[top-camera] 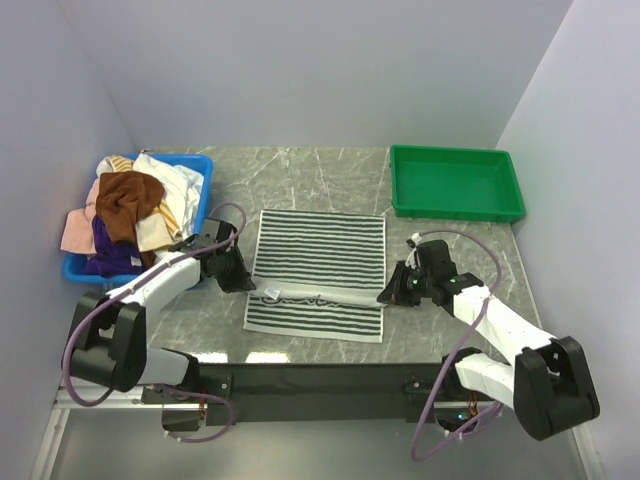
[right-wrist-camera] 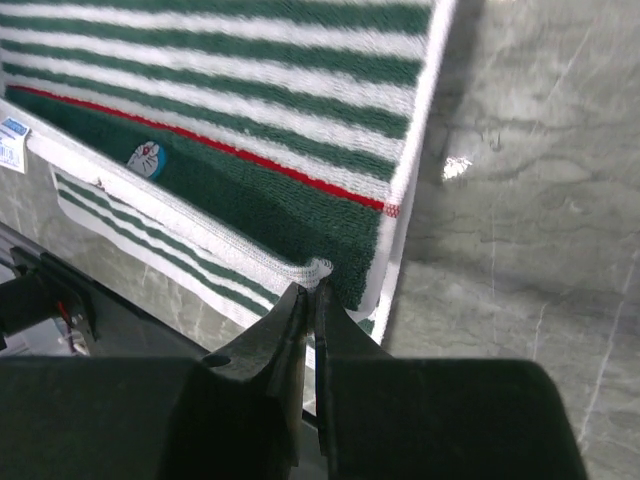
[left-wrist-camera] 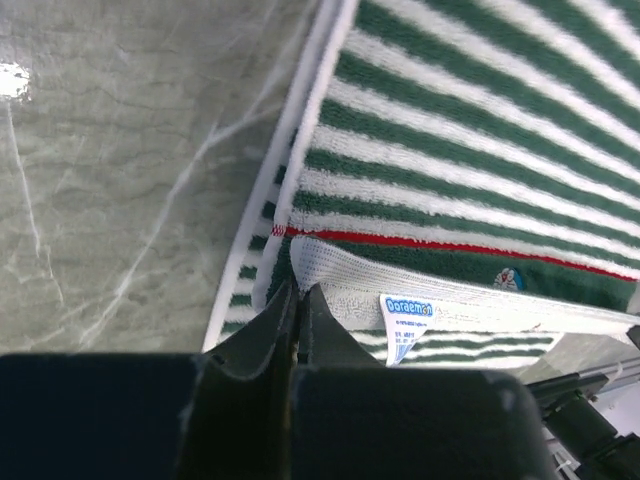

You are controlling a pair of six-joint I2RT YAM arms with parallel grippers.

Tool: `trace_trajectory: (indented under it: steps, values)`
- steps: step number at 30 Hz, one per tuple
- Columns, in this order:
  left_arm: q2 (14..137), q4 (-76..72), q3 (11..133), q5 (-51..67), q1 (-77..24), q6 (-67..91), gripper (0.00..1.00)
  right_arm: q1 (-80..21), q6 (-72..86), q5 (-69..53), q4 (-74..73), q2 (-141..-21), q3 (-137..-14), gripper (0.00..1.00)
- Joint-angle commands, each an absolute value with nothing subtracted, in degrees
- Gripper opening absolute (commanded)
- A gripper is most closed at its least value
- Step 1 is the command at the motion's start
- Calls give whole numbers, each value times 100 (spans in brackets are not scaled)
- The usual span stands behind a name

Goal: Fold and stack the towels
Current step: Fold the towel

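A dark-green-and-white striped towel (top-camera: 320, 250) lies spread on the marble table between the two arms. Its near hem is lifted off the table and drawn into a straight band, with the towel's front strip showing below it. My left gripper (top-camera: 250, 286) is shut on the hem's left corner, where the white woven edge (left-wrist-camera: 330, 262) enters its tips (left-wrist-camera: 298, 292). My right gripper (top-camera: 386, 295) is shut on the right corner (right-wrist-camera: 325, 268), pinched between its tips (right-wrist-camera: 310, 290). A white label (left-wrist-camera: 405, 320) hangs from the hem. More towels (top-camera: 130, 205), brown, white, pink and purple, are piled in the bin at the left.
The blue bin (top-camera: 200, 165) stands at the far left beside the left arm. A green tray (top-camera: 455, 182) sits at the back right with nothing in it. Walls close in on both sides and behind. The table's black front edge (top-camera: 320, 378) runs just below the towel.
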State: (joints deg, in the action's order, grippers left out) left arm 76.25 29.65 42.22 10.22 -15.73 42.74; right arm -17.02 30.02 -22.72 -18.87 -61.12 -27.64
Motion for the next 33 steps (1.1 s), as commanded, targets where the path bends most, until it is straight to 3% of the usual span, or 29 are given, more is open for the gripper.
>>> trace_trajectory:
  steps: [1, 9, 20, 33]
  values:
    - [7813, 2901, 4105, -44, -1380, 4148, 1, -1582, 2918, -1565, -2048, -6301, -2698, 0]
    - [7893, 3014, 4323, -131, -1371, 4131, 1, -1582, 2953, -1267, -2100, -6250, -2891, 0]
    - [6927, 4139, 5414, -431, -1371, 4043, 1, -1582, 2909, -1046, -3216, -4958, -3700, 0]
    - [7162, 3446, 4237, -79, -1380, 4192, 1, -1582, 3287, -1406, -2954, -4983, -2708, 0]
